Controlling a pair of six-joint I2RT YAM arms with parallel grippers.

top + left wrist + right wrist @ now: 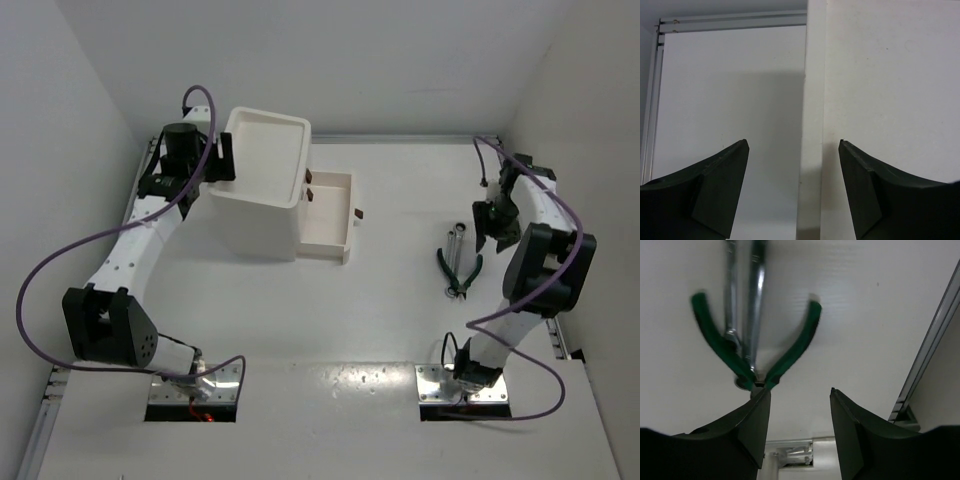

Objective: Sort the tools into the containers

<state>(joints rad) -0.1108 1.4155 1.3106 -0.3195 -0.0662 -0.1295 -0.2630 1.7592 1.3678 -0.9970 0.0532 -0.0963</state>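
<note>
The white drawer unit (262, 185) stands at the back left, with its lowest drawer (330, 215) pulled out to the right. My left gripper (222, 160) is open and astride the left rim of the unit's tray top, which shows as a white wall (812, 125) between its fingers (725, 175). The green-handled pliers (460, 272) and two silver wrenches (455, 240) lie on the table at the right. My right gripper (488, 225) is open and empty just right of them. In the right wrist view the pliers (715, 342) and wrenches (756, 300) lie ahead of the left finger (747, 425). The yellow pliers and screwdriver are out of view.
Brown handles (310, 186) mark the shut drawers, and one (358, 213) is on the open drawer. A metal rail (932, 340) runs along the table's right edge, close to my right gripper. White walls enclose the table.
</note>
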